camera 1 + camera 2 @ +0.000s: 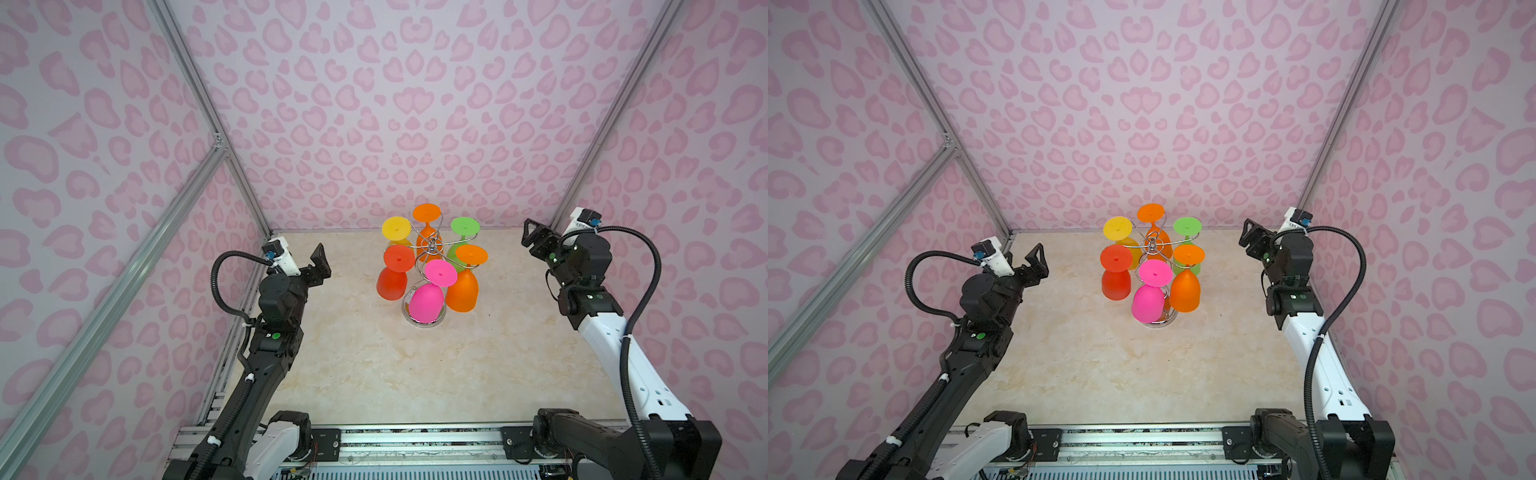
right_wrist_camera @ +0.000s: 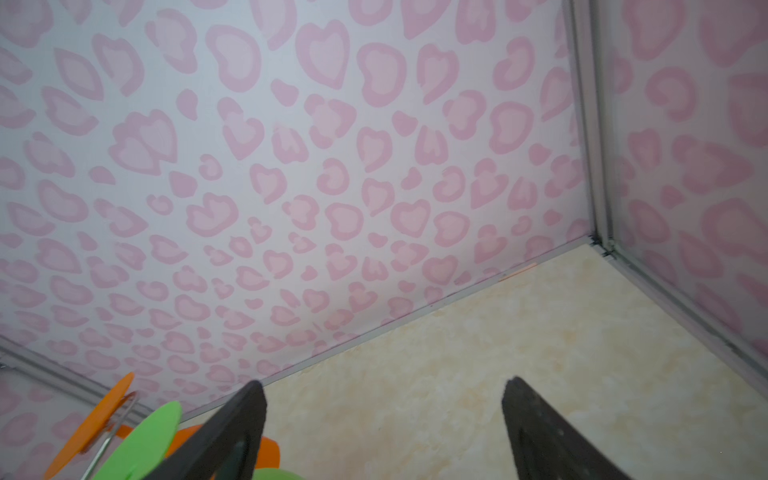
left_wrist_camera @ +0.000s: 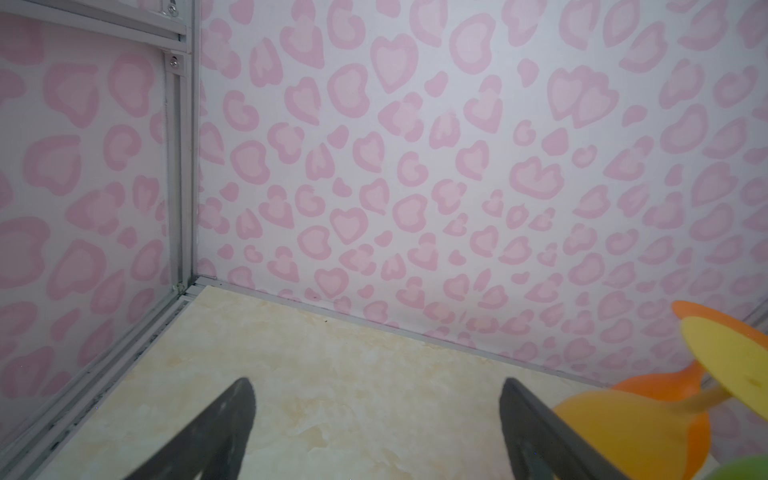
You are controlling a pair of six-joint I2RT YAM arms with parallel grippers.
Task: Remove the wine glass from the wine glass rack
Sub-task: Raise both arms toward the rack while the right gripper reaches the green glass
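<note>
Top view: rack [image 1: 432, 246] apart from left claw [image 1: 321, 255]

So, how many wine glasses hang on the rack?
6: yellow back left, orange at the back, green back right, red left, pink in front, second orange front right. None seems hidden.

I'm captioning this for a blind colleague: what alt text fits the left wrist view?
The left gripper, open and empty, points at the table corner below pink heart-patterned walls. At the frame's edge are a yellow glass and an orange glass, bowls down.
</note>
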